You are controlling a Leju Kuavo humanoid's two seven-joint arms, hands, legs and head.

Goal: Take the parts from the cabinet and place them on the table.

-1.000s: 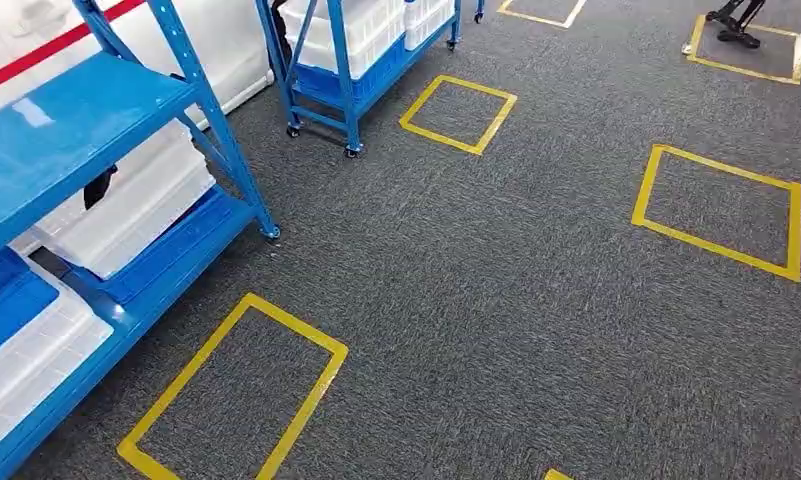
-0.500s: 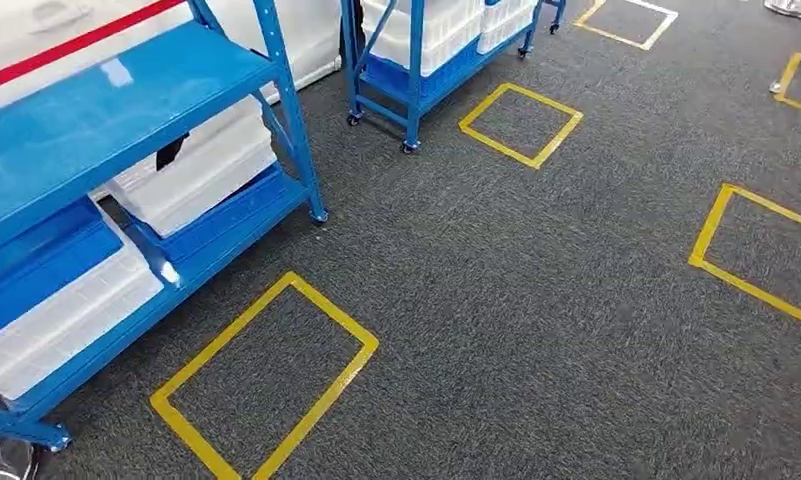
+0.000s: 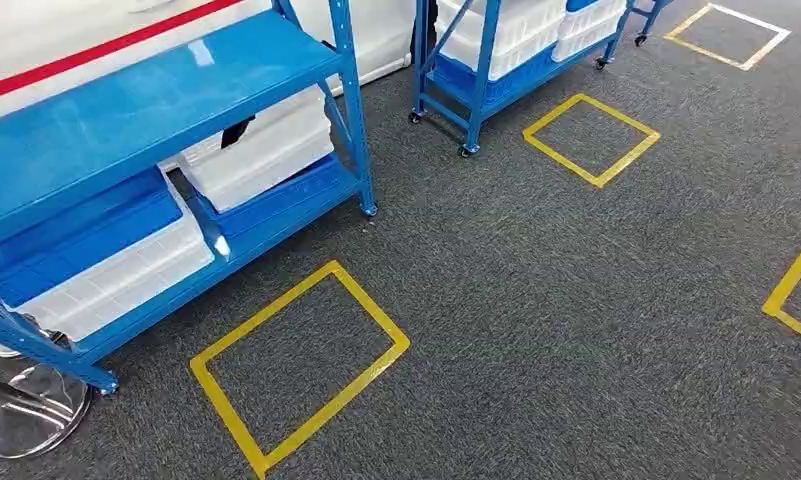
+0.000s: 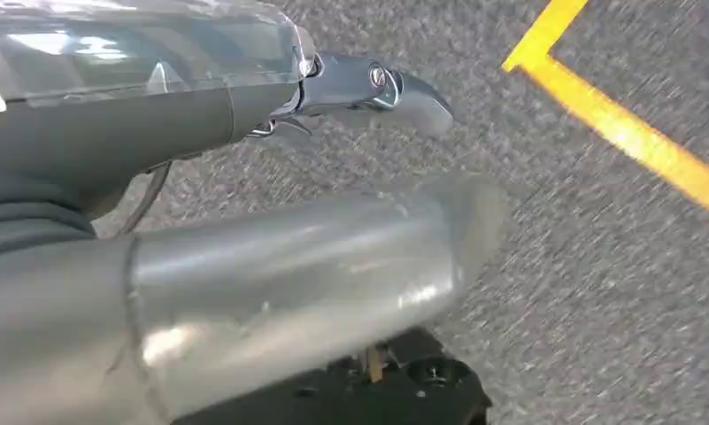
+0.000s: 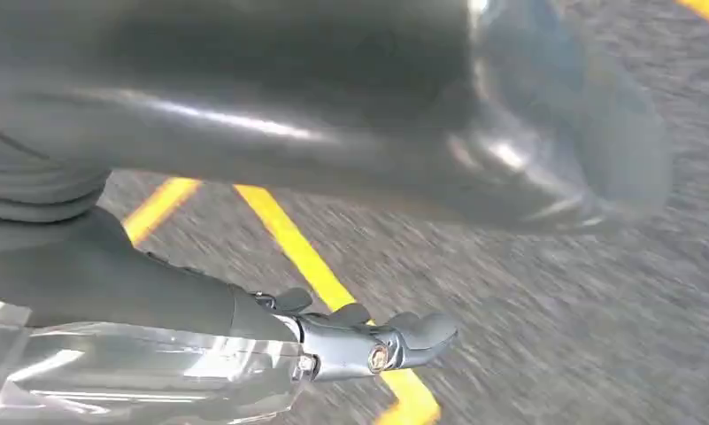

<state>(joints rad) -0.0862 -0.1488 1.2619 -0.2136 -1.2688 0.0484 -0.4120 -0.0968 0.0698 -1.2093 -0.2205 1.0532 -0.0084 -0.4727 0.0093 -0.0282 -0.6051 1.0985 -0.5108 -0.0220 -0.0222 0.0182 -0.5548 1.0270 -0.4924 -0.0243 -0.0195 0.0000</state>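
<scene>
Hanging beside the body over grey carpet, the left hand (image 4: 368, 88) and right hand (image 5: 368, 350) hold nothing, fingers loosely apart, so the approach is underway: next, face the blue cabinet (image 3: 156, 110) at upper left, whose white bins (image 3: 261, 150) presumably hold the parts.

The head view looked forward and down from high over the blue cabinet (image 3: 156, 110) and grey carpet (image 3: 576, 300), while both wrist views looked close past each hand at that same yellow-taped carpet.
</scene>
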